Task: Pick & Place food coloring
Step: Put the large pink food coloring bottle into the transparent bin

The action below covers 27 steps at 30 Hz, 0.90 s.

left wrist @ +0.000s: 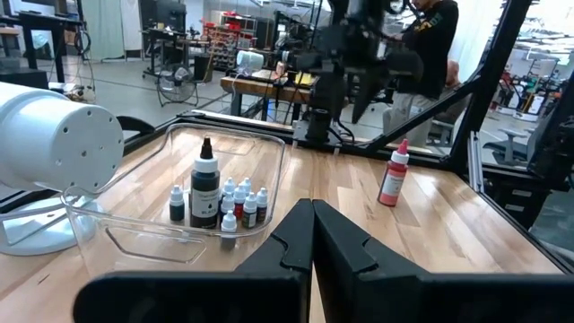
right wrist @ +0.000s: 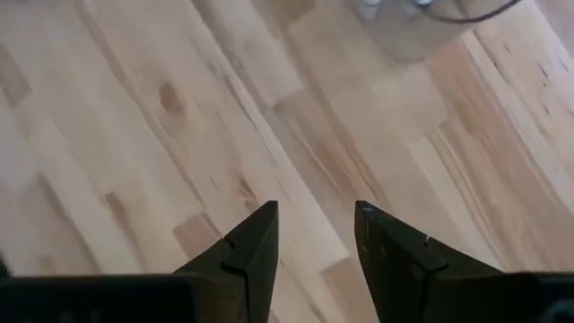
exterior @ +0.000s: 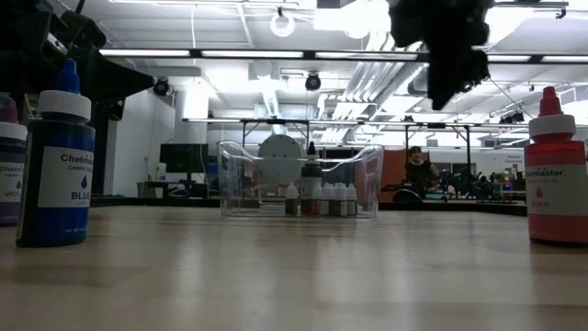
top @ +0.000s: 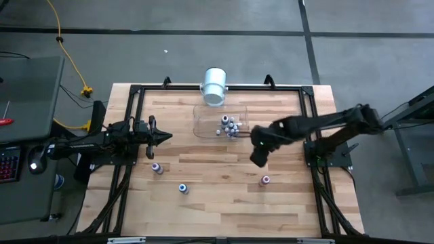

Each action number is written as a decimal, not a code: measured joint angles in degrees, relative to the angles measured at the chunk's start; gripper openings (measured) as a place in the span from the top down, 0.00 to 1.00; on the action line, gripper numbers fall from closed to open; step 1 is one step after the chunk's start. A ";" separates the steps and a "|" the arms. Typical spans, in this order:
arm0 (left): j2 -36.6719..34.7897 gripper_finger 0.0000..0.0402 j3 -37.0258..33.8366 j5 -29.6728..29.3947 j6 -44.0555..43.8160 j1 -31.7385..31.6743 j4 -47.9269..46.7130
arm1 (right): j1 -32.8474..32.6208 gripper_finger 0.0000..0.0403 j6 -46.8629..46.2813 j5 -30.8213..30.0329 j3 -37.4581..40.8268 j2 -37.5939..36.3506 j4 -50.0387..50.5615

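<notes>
Progress looks partial. In the high view a clear plastic tub (top: pixel 218 122) sits at upper centre of the tabletop (top: pixel 224 203), just below a big white cylinder (top: pixel 214 85), and a cluster of small food coloring bottles (top: pixel 229 127) already stands in its right part. The left wrist view shows that cluster (left wrist: pixel 220 199) more closely: one taller dark-capped bottle among several tiny whitish ones, all upright inside the tub.

Three larger bottles remain loose on the tabletop in the lower half of the high view: a purple bottle (top: pixel 156 168) lower left, a blue bottle (top: pixel 183 188) just right of and below it, and a pink bottle (top: pixel 266 180) lower right of centre. None is touching the tub, so these appear to be what is left to move.

The right gripper (top: pixel 260 154) hangs right of centre in the high view, between the tub and the pink bottle. Its jaws stand apart with nothing between them; its wrist view shows only bare wood between the fingertips (right wrist: pixel 260 235). The pink bottle seems its likeliest next target. The left gripper (top: pixel 163 137) waits at the left middle of the frame, its jaws closed on nothing.
</notes>
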<state>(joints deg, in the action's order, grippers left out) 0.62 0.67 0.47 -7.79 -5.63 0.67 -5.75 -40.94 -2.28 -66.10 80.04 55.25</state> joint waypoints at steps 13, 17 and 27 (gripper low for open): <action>0.00 1.00 0.00 -0.02 -0.02 0.00 0.00 | -11.69 0.66 8.28 -3.97 12.21 -8.21 -4.50; -0.02 1.00 0.00 -0.02 0.00 0.00 0.00 | -14.73 0.65 8.29 -3.17 12.67 -9.54 -6.02; -0.01 1.00 0.00 -0.02 -0.01 0.00 0.00 | -20.93 0.41 9.43 -2.99 12.70 -10.38 -9.16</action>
<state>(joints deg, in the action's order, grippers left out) 0.61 0.67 0.45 -7.80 -5.62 0.67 -26.67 -31.51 -5.27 -53.41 69.66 46.09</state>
